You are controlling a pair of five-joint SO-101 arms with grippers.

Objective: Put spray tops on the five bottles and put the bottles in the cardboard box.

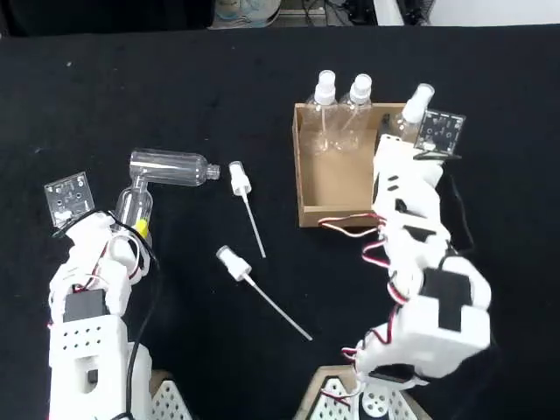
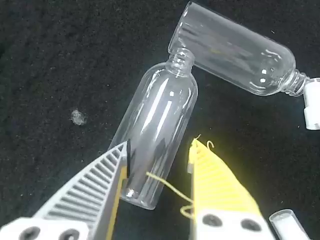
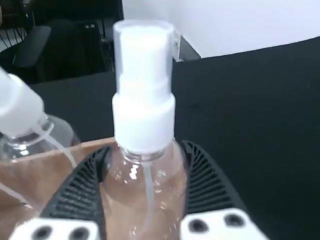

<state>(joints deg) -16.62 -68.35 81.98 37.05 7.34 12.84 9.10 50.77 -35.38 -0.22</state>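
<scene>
Clear plastic bottle with a white spray top point(image 3: 145, 195), held in the right claw point(image 3: 145, 150), loses its base past the frame edge. A neighbouring capped bottle point(image 3: 20, 125) is blurred and cropped. Overhead, the white right arm point(image 1: 407, 197) hides the held bottle's body.

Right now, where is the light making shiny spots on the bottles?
Left wrist view: long white streaks down the capless bottle at the left gripper, dots on the second bottle. Right wrist view: small glints on the capped bottle. High view: glare along the second bottle.
</scene>
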